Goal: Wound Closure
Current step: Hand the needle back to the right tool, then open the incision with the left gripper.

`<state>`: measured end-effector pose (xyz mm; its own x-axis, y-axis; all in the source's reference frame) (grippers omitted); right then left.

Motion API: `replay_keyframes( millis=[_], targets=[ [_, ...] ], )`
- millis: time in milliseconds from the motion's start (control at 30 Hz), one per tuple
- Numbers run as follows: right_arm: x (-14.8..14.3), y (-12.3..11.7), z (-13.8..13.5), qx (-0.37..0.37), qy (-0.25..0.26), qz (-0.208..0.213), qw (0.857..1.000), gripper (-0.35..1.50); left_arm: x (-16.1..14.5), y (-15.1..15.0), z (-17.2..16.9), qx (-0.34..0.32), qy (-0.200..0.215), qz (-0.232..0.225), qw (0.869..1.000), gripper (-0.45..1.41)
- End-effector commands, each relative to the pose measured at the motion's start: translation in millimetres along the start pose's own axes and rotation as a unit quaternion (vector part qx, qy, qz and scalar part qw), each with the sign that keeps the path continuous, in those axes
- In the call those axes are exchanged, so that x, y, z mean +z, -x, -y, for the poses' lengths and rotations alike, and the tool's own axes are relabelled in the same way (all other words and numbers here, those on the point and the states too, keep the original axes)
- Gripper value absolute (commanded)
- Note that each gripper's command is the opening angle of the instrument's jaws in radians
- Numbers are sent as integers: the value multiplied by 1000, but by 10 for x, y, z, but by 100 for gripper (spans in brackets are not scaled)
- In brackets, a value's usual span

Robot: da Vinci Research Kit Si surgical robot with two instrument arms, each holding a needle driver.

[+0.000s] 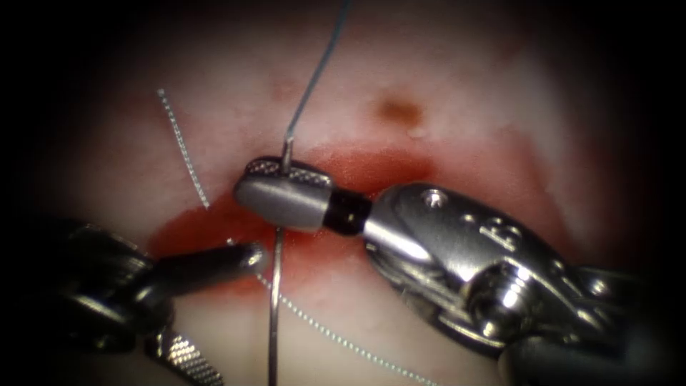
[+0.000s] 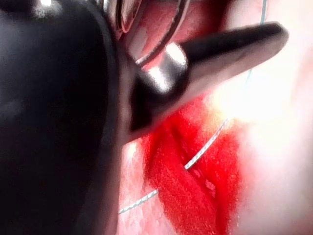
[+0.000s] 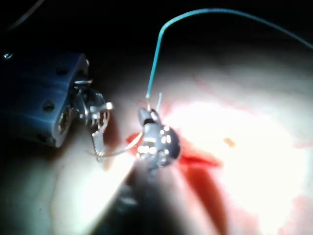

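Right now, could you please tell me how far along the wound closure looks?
Done: one thread already crosses the cut. In hand: the right end effector grips the needle near its thread end; the left end effector stands open, holding nothing. Left: the red cut still gapes on the tissue.

Our right arm's tool (image 1: 286, 191) reaches in from the right edge of the endoscope view, its wrist bent so the jaws lie across the cut in the tissue (image 1: 457, 114), clamped on the needle (image 1: 276, 286) close to its thread end (the swaged tip pokes out just above the jaws). Our left arm's tool (image 1: 214, 266) enters from the lower left corner with its jaws spread, one dark jaw pointing toward the needle shaft, the other angled downward, gripping nothing.
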<state>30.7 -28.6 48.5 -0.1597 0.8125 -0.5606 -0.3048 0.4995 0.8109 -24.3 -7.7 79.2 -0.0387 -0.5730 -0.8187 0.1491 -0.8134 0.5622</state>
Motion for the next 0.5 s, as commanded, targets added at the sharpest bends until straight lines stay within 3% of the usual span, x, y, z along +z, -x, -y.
replay_keyframes(
  millis=[33,100,133,200,267,333,400,433,500],
  targets=[
    [10,-7,2,-6,-3,-2,1000,-35,-2,6,10,14,-2,2,1000,130],
    [5,-9,-1,-12,-10,-2,1000,-35,-15,11,9,58,3,8,998,126],
    [-3,-15,-7,-20,4,-17,1000,-35,-29,18,6,133,15,15,991,59],
    [-7,-19,-11,-25,1,-27,999,-35,-37,22,2,161,28,18,986,-6],
    [-10,-21,-13,-31,-2,-32,999,-35,-39,25,-2,178,44,14,983,-10],
    [-14,-24,-18,-54,-9,-41,998,-35,-38,30,-11,281,106,25,954,5],
    [-14,-24,-19,-66,-9,-44,997,-35,-34,32,-15,322,138,35,936,15],
    [-13,-23,-20,-96,-12,-52,994,-35,-29,33,-18,370,153,52,915,10],
    [-13,-23,-20,-120,-18,-67,990,-35,-25,32,-20,420,156,76,891,4]
  ],
)
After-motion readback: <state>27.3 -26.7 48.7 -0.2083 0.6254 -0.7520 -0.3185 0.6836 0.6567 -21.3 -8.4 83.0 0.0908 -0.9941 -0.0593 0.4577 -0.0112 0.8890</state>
